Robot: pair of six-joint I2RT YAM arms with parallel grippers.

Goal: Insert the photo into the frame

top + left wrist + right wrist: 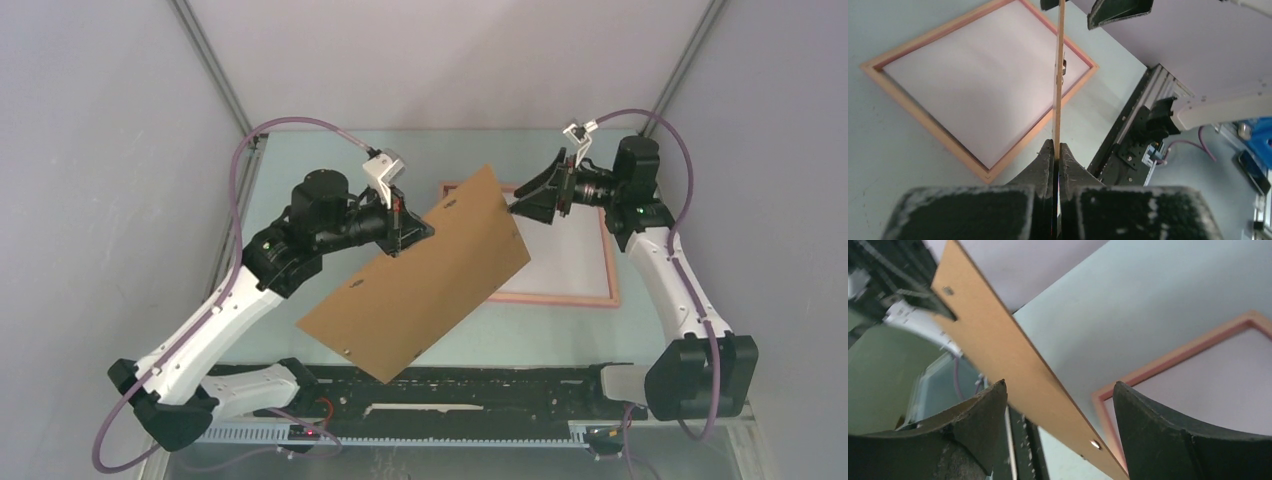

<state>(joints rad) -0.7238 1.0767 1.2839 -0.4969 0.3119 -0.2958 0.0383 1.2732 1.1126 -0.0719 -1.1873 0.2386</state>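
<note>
My left gripper (408, 228) is shut on the edge of a plain brown cardboard sheet (420, 275) and holds it tilted above the table; the left wrist view shows the sheet edge-on (1060, 75) between the closed fingers (1056, 150). My right gripper (520, 200) is open at the sheet's far right corner, and the sheet (1013, 360) passes between its spread fingers (1060, 385) without touching. The salmon-pink frame (560, 298) lies flat on the table under the right arm. Its middle (983, 95) is plain pale white. No printed side of the photo shows.
A black rail (450, 385) runs along the near table edge between the arm bases, and shows in the left wrist view (1133, 145). Grey enclosure walls stand left, right and behind. The lifted cardboard hides the frame's left part from above.
</note>
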